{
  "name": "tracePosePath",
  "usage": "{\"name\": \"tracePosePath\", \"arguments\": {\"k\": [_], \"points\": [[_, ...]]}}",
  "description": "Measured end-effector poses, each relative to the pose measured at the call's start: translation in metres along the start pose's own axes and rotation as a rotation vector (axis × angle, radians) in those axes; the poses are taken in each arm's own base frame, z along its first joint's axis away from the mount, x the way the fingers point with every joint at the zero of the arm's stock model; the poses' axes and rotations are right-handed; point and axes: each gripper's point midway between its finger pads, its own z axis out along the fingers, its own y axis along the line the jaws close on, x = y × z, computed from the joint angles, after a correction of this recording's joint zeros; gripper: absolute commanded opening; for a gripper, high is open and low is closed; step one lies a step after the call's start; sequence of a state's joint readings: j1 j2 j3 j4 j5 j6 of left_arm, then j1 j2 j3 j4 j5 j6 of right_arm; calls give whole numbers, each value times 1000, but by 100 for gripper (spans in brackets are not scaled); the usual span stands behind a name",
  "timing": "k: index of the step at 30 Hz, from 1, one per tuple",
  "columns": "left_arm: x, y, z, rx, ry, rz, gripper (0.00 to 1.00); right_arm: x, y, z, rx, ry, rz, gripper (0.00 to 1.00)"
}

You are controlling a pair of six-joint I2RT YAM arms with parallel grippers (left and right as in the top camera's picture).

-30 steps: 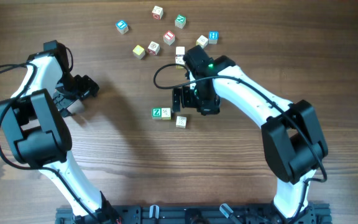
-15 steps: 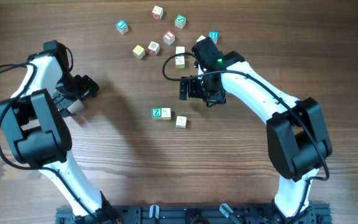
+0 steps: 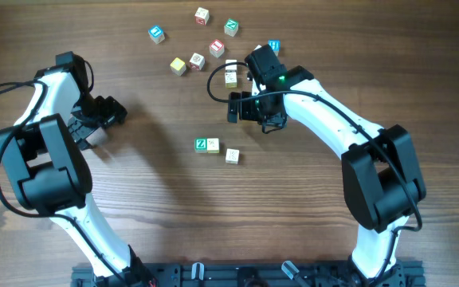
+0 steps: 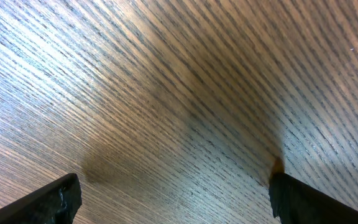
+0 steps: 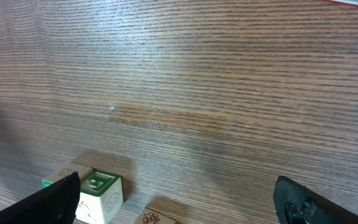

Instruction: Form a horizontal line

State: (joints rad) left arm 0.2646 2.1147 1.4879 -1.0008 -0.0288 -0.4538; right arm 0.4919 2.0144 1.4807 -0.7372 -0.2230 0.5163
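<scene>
The right gripper point(image 3: 233, 109) hangs released and empty, not far from the green cube point(image 3: 202, 144). The left gripper point(image 3: 119, 112) is released too.

On my feeds I see cubes, my arms and the table point(image 3: 158, 207): brown wood, grain running side to side. There's a black rail point(image 3: 309, 273) along its near edge. Light's soft, with pale glare patches up close.
</scene>
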Motion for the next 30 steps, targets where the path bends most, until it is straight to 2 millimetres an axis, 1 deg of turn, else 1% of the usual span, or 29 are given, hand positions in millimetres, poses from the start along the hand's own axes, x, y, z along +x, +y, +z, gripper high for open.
{"name": "tracePosePath", "arguments": {"k": [12, 14, 15, 19, 20, 21, 23, 24, 25, 26, 27, 29, 30], "points": [[0, 0, 0, 0, 0, 0, 100, -1, 1, 1, -4, -7, -3, 100], [0, 0, 0, 0, 0, 0, 100, -2, 2, 1, -7, -9, -5, 88], [0, 0, 0, 0, 0, 0, 100, -1, 2, 1, -6, -8, -3, 76], [0, 0, 0, 0, 0, 0, 100, 3, 3, 1, -1, 5, 1, 45], [0, 0, 0, 0, 0, 0, 100, 5, 5, 2, 0, 9, -3, 42], [0, 0, 0, 0, 0, 0, 100, 9, 6, 3, 4, 18, -6, 36], [0, 0, 0, 0, 0, 0, 100, 22, 8, 4, 24, 56, 0, 28], [0, 0, 0, 0, 0, 0, 100, 32, 6, 5, 42, 90, 15, 25], [0, 0, 0, 0, 0, 0, 100, 43, 3, 4, 67, 128, 39, 20], [0, 0, 0, 0, 0, 0, 100, 54, -3, 2, 93, 167, 64, 10], [0, 0, 0, 0, 0, 0, 100, 67, -10, 0, 129, 213, 94, 4], [0, 0, 0, 0, 0, 0, 100, 90, -19, -7, 186, 301, 122, 4], [0, 0, 0, 0, 0, 0, 100, 97, -21, -8, 202, 326, 124, 4]]}}
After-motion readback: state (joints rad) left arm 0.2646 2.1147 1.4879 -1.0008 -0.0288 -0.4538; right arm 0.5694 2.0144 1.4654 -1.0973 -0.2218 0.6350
